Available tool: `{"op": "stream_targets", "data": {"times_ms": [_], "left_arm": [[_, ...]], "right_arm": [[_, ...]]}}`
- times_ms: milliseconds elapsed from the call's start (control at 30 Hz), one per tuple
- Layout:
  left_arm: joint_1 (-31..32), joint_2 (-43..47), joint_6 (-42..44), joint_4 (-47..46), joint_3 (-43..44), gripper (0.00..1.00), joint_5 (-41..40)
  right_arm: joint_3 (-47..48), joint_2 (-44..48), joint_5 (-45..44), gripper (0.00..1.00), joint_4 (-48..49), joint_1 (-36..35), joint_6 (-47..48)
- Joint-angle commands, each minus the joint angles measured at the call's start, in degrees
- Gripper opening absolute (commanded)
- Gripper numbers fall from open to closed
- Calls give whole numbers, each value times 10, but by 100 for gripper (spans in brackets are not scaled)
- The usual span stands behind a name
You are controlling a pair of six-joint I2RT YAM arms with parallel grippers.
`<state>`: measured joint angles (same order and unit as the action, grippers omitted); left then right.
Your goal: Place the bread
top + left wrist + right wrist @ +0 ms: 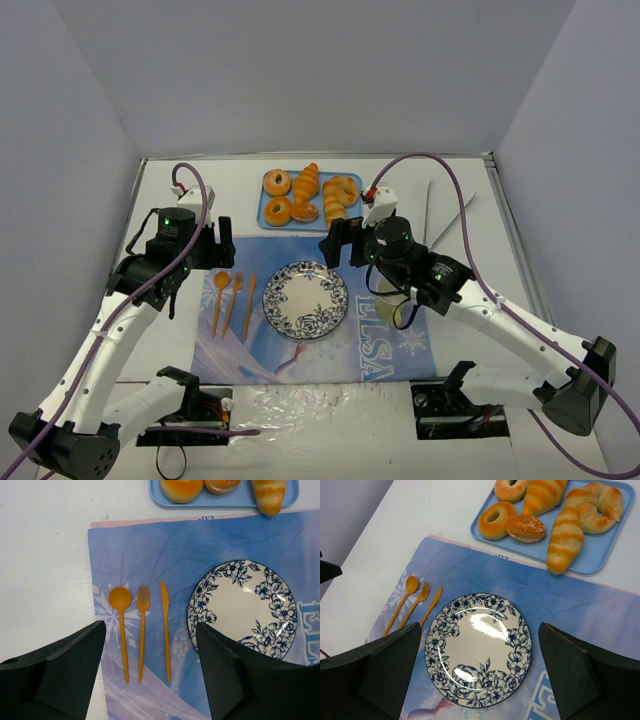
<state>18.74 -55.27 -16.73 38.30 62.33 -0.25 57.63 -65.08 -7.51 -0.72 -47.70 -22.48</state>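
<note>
Black wedge-shaped left fingers [75,670] and right fingers [570,670] fill the lower corners of the wrist views. Both pairs are spread wide and hold nothing.

Beneath them, a white matte surface [180,200] carries a thin blue printed mat [570,600], slightly creased. Past the mat's far edge sits a shallow blue tray [605,550], probably plastic, and all the bread is on it. I can pick out a long striped roll [565,540], a ring doughnut [492,521] and a round glazed bun [526,527], among others.

A glossy round plate [517,640] with a blue flower border lies bare on the mat, and looks like the target. An orange spoon [121,625], fork [143,625] and knife [166,625] lie side by side just left of it.

The pieces touch one another, so fingers closing on one may shove a neighbour or shift the light tray. Too hard a squeeze could dent a soft crust, and a rounded roll could slide on the slick plate.
</note>
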Motion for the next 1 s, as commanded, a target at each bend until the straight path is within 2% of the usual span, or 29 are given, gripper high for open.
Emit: {"op": "stream_targets", "data": {"times_ms": [0, 100, 167, 200, 267, 300, 333, 400, 467, 533, 700, 967], "left_arm": [[2, 4, -3, -23, 15, 69, -4], [2, 3, -3, -23, 15, 69, -4], [2, 3, -3, -23, 15, 69, -3], [2, 3, -3, -23, 15, 69, -3], [2, 2, -3, -23, 15, 69, -2], [2, 2, -4, -23, 15, 69, 0], [2, 1, -4, -24, 15, 69, 0], [3, 1, -3, -23, 15, 69, -1], [3, 1, -3, -23, 15, 69, -1], [4, -1, -3, -23, 14, 69, 0], [6, -1, -3, -23, 15, 69, 2], [6, 3, -3, -24, 15, 69, 2]], "right_arm": [[8, 14, -7, 100, 42, -4, -6], [15, 12, -18, 100, 37, -4, -7], [24, 6, -55, 100, 28, -1, -7], [33, -1, -70, 100, 17, 19, -7], [67, -26, -86, 100, -22, 95, -9], [76, -40, -65, 100, -25, 165, -18], [82, -52, -36, 100, -25, 181, -20], [97, -88, -3, 100, -31, 292, -23], [122, -136, -28, 100, -41, 325, -13], [140, -192, -72, 100, -51, 351, -9], [186, -303, -78, 100, -55, 392, -8], [202, -395, -103, 100, -53, 417, -17]]}}
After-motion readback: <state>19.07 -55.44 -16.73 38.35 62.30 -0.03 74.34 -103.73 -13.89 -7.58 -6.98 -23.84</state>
